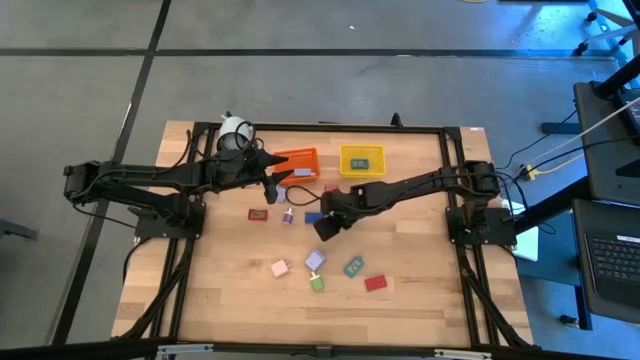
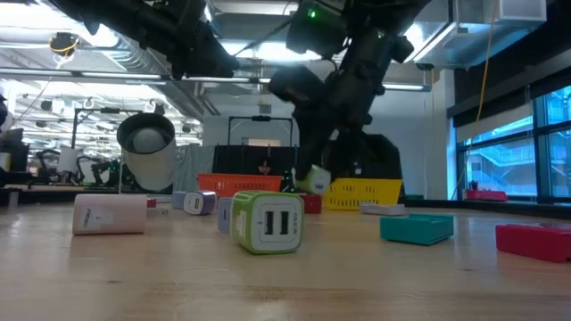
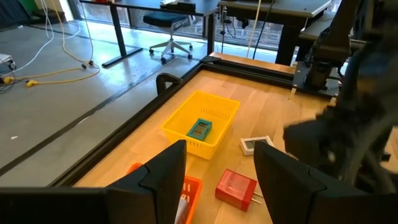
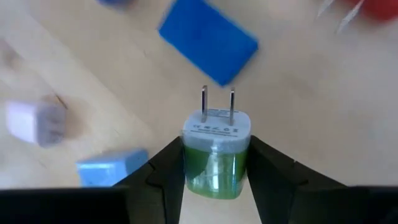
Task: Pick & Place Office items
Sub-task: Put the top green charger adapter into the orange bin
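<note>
I am seeing my right gripper (image 4: 216,163) clenching a green plug block (image 4: 216,154) above the table; my left gripper (image 3: 217,171) is standing open, empty.

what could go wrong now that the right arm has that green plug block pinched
1. The right gripper pinches only the lower half of the green plug block, prongs pointing out; a jolt could tip it free over the table.
2. The left gripper hangs open by the orange bin, close to the right arm's likely path to the bins, so the arms might clash.
3. The yellow bin is small; a high release may bounce out.
</note>
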Controlling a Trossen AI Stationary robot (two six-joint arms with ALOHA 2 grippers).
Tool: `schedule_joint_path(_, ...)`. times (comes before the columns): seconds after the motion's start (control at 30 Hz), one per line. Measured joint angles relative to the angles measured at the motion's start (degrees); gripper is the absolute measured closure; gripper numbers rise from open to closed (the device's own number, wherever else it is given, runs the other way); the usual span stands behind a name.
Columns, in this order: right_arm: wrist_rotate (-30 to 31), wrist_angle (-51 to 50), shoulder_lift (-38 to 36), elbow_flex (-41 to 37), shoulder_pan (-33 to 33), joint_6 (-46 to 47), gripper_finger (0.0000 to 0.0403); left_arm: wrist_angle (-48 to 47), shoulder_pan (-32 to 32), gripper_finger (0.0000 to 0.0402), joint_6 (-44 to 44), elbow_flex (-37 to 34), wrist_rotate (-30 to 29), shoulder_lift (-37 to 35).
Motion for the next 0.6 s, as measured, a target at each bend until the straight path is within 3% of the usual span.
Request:
schedule_joint_path(0.33, 12.3, -0.2, -9.8, 0.0, 0.0, -5.6, 0.0257, 0.0, 0.0, 0.0217, -0.2, 0.0, -0.8, 0.0)
schedule_joint_path(0.6, 20.1, -1.6, -15.2, 0.0, 0.2, -10.8, 0.0257, 2.3, 0.0, 0.0217, 0.9, 0.0, -8.9, -2.4)
